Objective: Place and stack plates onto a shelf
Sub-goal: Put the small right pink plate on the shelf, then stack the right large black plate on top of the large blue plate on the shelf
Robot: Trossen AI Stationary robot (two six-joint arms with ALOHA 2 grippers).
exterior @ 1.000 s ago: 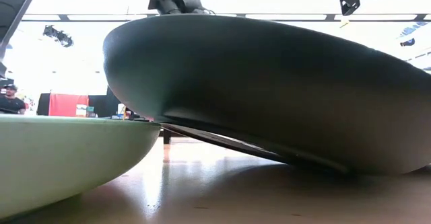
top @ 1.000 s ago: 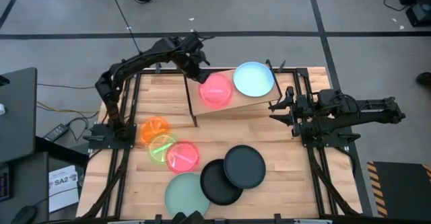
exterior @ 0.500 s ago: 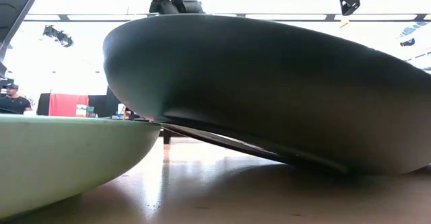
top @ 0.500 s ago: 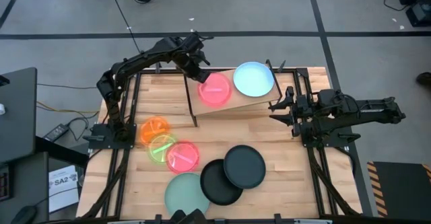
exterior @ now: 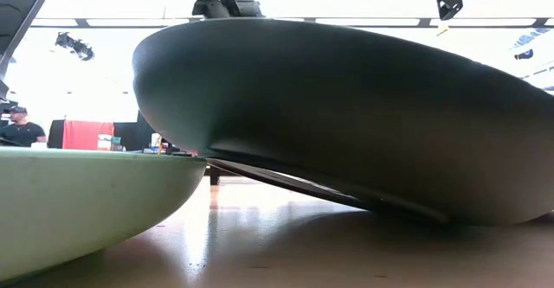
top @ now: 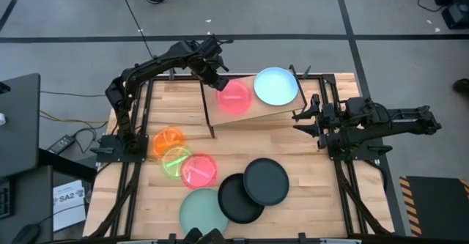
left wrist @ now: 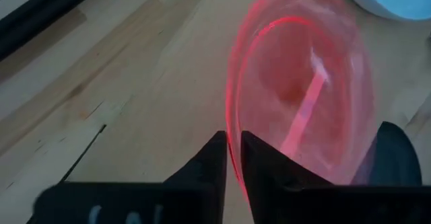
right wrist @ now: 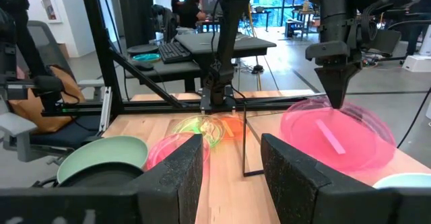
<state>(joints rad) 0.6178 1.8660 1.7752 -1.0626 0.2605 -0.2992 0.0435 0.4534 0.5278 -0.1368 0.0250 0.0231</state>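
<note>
A translucent pinkish-red plate (top: pixel 235 97) lies on the slanted wooden shelf (top: pixel 249 118), beside a light-blue plate (top: pixel 276 86) at the shelf's far right. My left gripper (top: pixel 218 80) is at the pinkish-red plate's far-left rim, starting to open. My right gripper (top: pixel 300 119) hovers open off the shelf's right end and touches nothing. In the right wrist view, its fingers (right wrist: pixel 232 177) stand wide apart. An orange plate (top: pixel 170 139), a neon-green plate (top: pixel 176 160) and a pink plate (top: pixel 198 171) overlap on the table's left. My left gripper has the pinkish-red plate's rim (left wrist: pixel 234 140) between its two fingers (left wrist: pixel 210 163), at the plate's far-left edge (right wrist: pixel 331 103). The fingers come from above, pointing down. The plate is tilted, its far-left edge raised off the shelf board.
Two black plates (top: pixel 265 179) (top: pixel 238 198) and a mint-green plate (top: pixel 199 209) overlap near the table's near edge. They fill the low view (exterior: pixel 346 124) (exterior: pixel 86 201). Bare wood lies between the shelf and these plates. A person (exterior: pixel 13 128) is in the room beyond.
</note>
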